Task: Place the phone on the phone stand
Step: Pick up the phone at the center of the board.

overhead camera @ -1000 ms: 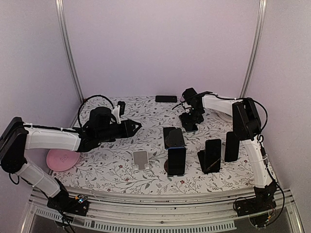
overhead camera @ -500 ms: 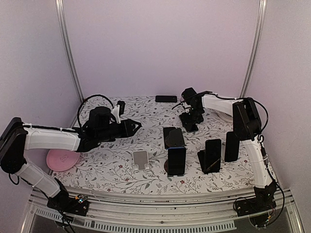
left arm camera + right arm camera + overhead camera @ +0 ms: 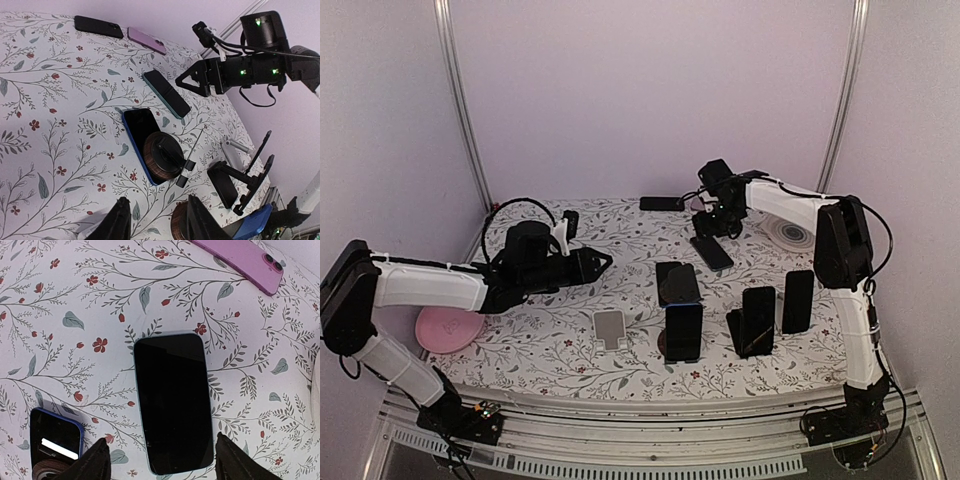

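A black-screened phone with a teal edge lies flat on the floral table, also seen in the top view and the left wrist view. My right gripper is open and empty, hovering above the phone's near end with a finger on each side; in the top view it is raised above the phone. An empty white phone stand stands near the front middle. My left gripper is open and empty, held over the table left of centre.
A blue phone leans on a round wooden stand. Two more phones stand upright on stands. A pink phone and a black phone lie at the back. A pink plate sits at the left.
My right gripper has lifted up and back off the teal-edged phone, which stays flat on the table. The left arm has barely moved.
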{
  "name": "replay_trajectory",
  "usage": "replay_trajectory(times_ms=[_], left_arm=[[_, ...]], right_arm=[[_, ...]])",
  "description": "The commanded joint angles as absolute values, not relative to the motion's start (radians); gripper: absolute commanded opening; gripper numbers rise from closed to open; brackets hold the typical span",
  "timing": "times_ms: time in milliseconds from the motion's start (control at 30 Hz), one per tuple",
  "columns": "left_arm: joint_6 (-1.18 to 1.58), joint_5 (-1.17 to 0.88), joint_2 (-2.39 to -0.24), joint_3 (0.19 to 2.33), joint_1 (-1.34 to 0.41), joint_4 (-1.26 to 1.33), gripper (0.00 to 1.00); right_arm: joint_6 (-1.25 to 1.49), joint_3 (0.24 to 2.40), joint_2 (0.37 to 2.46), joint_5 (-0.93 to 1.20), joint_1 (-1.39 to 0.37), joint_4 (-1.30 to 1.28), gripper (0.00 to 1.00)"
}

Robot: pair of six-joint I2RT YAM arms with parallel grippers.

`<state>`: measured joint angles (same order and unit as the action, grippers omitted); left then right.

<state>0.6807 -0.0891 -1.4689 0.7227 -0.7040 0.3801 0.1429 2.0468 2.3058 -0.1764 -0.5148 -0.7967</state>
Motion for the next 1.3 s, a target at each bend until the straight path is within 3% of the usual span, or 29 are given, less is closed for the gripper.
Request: replay_trajectory(times_ms=[0,200,467,800,1067,1267], left_arm=[[0.684,-0.102,-1.465,0.729,-0.696,0.391,0.39],[0.685,-0.107,-1.457,0.721,-0.689,0.387,0.39],[0.684,-0.109,-1.458,0.721,-0.687,0.388,0.39],[0.695,-0.121,-1.48,0.724,-0.685,0.408,0.39],[0.712,-0.153,-1.504,0.741,-0.67,0.422,0.39],[0.748,-0.224,-1.57,0.776,-0.628,0.457,0.39]], right_arm=[[0.113,2.023,2.322,-0.141,-0.491,-0.79,0.78],[0.067,2.014,2.394,-0.104,-0.469,-0.783,0.95],[0.055,1.997,2.452,-0.088,-0.449,-0.775,0.95],[0.073,1.991,2.487,-0.184,-0.493,-0.805,0.88],[0.093,1.972,2.468,-0.066,-0.498,-0.769,0.68],[0.11,1.983,2.445,-0.048,-0.513,-0.749,0.64]])
